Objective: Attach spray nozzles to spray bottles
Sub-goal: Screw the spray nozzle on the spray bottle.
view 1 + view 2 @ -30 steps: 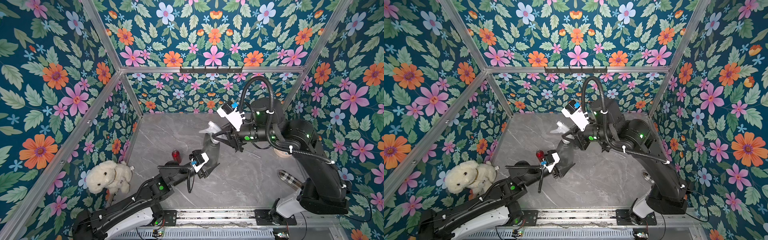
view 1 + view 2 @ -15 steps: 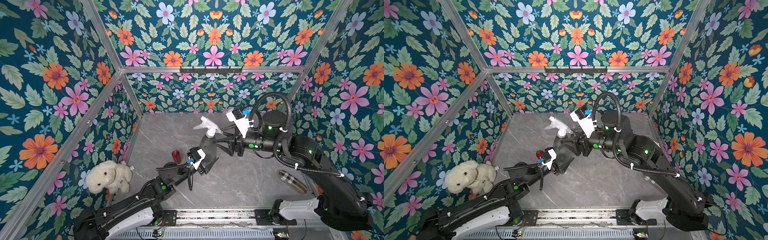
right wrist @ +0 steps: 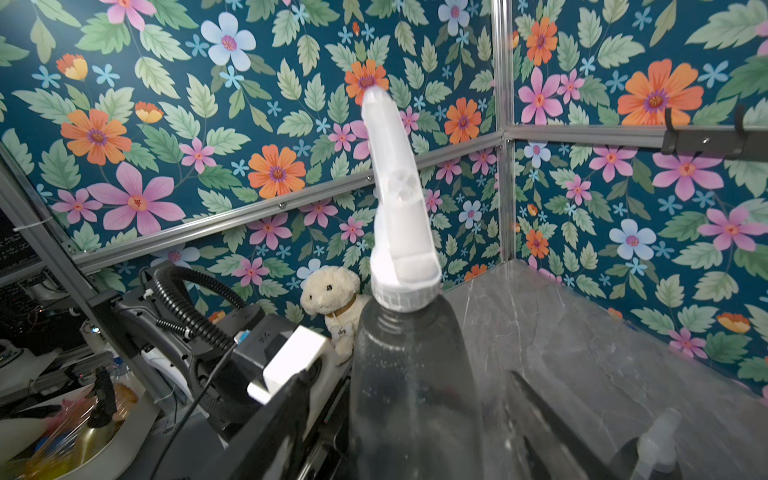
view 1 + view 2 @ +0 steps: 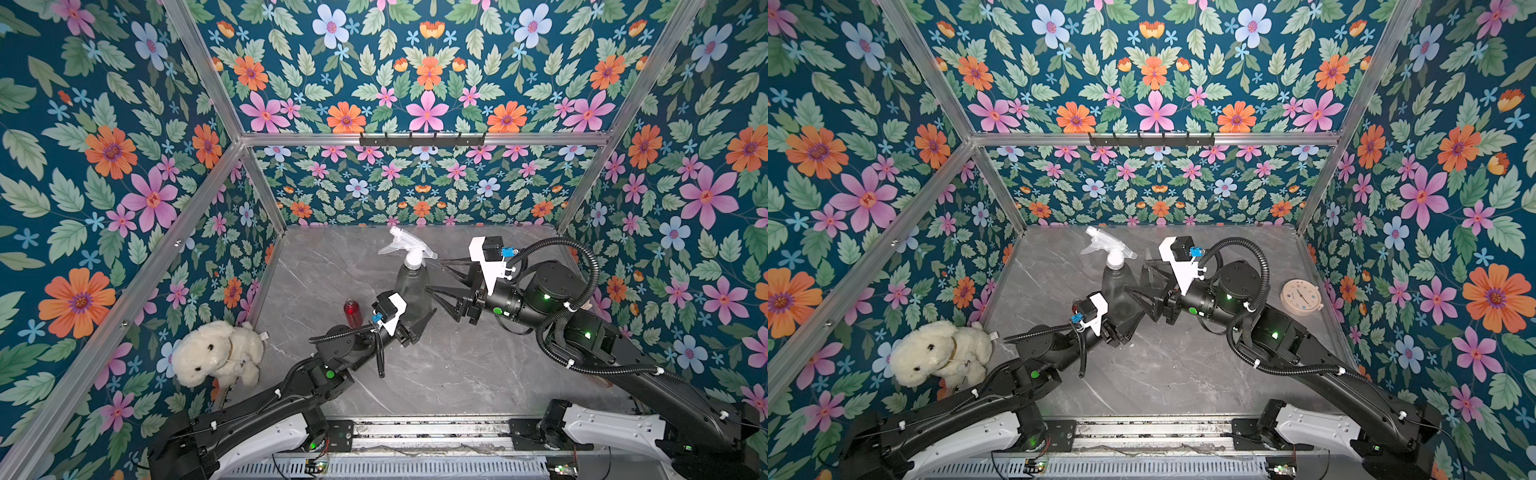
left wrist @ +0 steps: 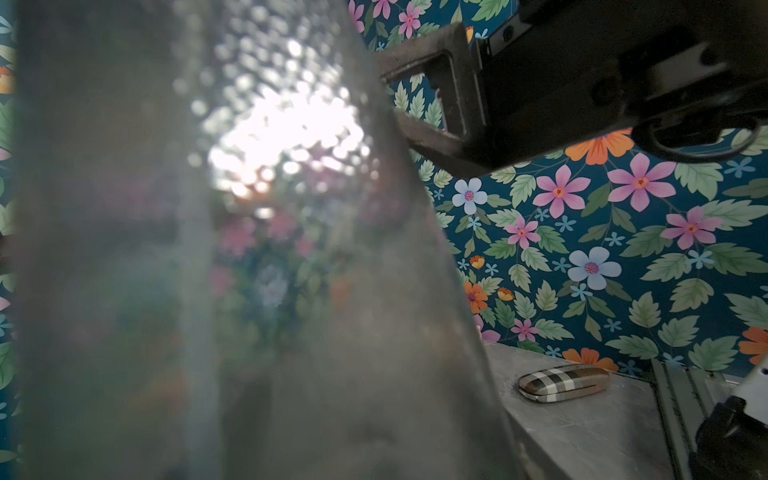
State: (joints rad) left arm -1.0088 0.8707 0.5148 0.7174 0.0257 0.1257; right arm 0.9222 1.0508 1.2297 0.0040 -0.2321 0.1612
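Right now the main risk sits at the collar of the whitish spray nozzle (image 4: 405,247) on top of the grey bottle (image 4: 411,286). In the right wrist view a band of neck thread shows under the collar and the head leans a little, so I judge it may not be screwed fully home. Another turn started off-axis could cross-thread it, or a finger could clip the trigger head and knock it askew.

The left gripper (image 4: 417,318) clamps the grey bottle low on its body, half closed around it. That smooth cone could twist in the grip if the collar binds. The right gripper (image 4: 434,275) stands just beside the grey bottle's shoulder, jaws spread wide and empty. The red can stands near the grey bottle, on the far side from the right gripper, where a swing of the left arm could tip it.

A second ago the right gripper was closed at the bottle's neck. It has since let go and drawn back, while the left grip is unchanged.
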